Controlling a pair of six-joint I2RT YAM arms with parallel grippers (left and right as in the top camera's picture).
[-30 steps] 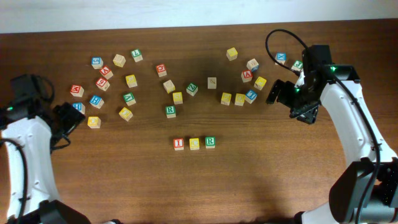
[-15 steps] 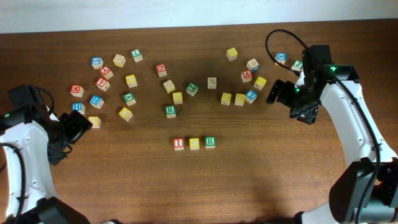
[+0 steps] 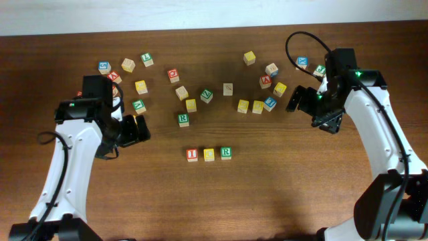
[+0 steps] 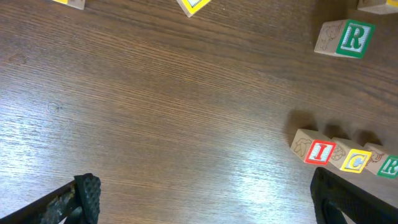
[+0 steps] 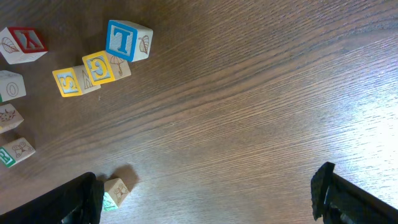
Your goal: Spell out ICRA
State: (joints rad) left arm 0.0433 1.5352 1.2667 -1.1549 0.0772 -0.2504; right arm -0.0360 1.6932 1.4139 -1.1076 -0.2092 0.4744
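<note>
The I block [image 3: 192,154], C block [image 3: 209,154] and R block [image 3: 226,152] stand in a row at centre, leaving room beyond the R for the red A block [image 3: 265,82], which lies loose near the right gripper [image 3: 299,99]; both it and the left gripper [image 3: 138,128] are spread wide, holding nothing.
</note>
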